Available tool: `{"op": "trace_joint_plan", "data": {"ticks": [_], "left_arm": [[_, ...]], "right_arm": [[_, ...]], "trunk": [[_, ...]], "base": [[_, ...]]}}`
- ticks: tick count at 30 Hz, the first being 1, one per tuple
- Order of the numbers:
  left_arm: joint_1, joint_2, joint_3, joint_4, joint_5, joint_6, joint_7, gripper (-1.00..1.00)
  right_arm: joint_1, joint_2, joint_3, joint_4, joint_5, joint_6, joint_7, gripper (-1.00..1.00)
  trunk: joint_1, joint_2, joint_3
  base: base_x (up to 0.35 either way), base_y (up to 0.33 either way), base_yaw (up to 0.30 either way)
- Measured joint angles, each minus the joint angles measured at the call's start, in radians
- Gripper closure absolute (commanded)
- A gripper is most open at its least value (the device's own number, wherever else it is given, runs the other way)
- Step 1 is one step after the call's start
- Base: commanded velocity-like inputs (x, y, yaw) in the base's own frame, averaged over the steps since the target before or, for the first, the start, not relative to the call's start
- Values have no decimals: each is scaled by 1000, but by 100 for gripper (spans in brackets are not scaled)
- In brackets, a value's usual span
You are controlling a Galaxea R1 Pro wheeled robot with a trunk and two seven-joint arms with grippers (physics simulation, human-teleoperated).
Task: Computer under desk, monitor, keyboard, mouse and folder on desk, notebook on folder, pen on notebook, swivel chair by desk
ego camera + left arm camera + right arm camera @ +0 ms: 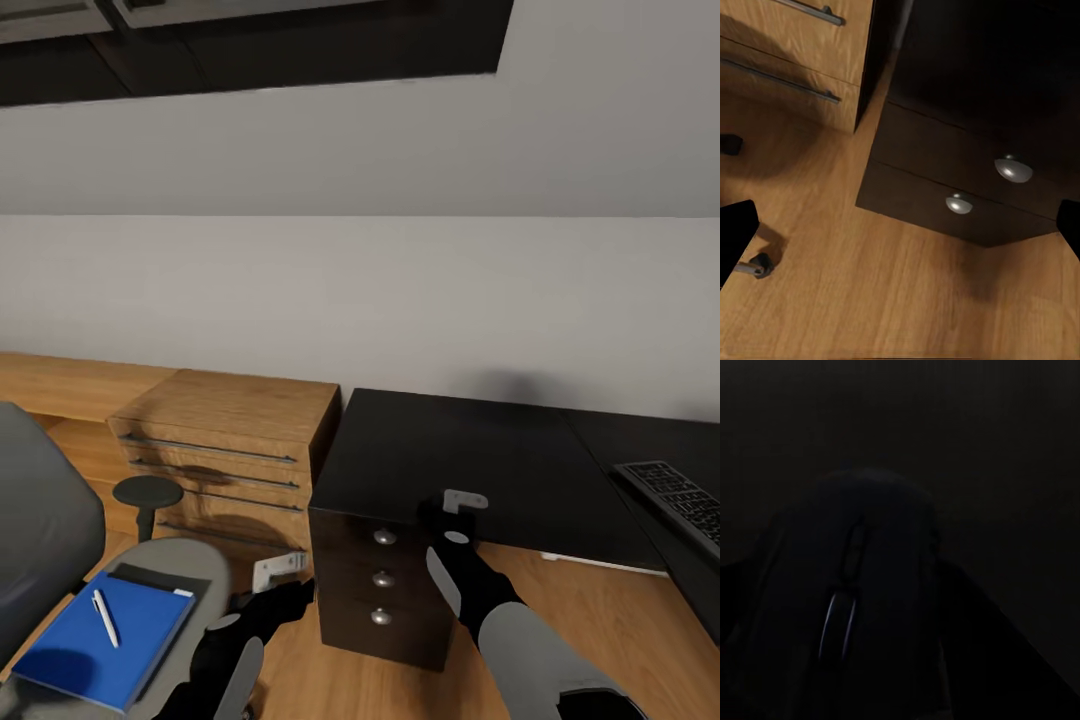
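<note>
My right gripper (pixel 462 500) hangs over the front edge of the black desk (pixel 500 450), shut on the black mouse (pixel 855 600), which looms close and dark in the right wrist view. The keyboard (pixel 675 500) lies on the desk at the far right. On the grey swivel chair (pixel 40 520) at the left rests the blue folder (pixel 110 635), with the white pen (pixel 105 617) on top and the dark grey notebook (pixel 150 578) at its far edge. Beside the chair seat, low over the floor, my left gripper (pixel 275 572) (pixel 902 225) is open and holds nothing.
A black drawer unit (pixel 380 590) (pixel 967 172) with round silver knobs stands under the desk's left end. An oak drawer unit (pixel 225 450) (pixel 787 52) with bar handles is to its left. A chair castor (pixel 757 266) sits on the oak floor (pixel 560 590).
</note>
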Motion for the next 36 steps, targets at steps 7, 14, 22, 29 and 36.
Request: {"op": "trace_joint_plan", "data": {"ticks": [7,14,22,29,36], "left_arm": [[0,0,0,1,0,0,0,-100],[0,0,-12,1,0,0,1,-100],[0,0,-33,2,0,0,1,-100],[0,1,-68,2,-2,-1,3,-100],[0,1,-70,2,-2,0,3,-100]], "right_arm": [[0,0,1,5,-1,-31,0,100],[2,0,3,6,0,-36,5,100],[2,0,27,5,0,-34,11,100],[4,0,56,21,2,-34,138,100],[5,0,81,44,3,-35,178,100]], "trunk": [[0,0,-1],[-1,0,-3],[0,0,-4],[0,0,-4],[0,0,-4]], "base": [[82,0,267],[286,0,178],[131,0,14],[158,26,0],[31,10,0]]}}
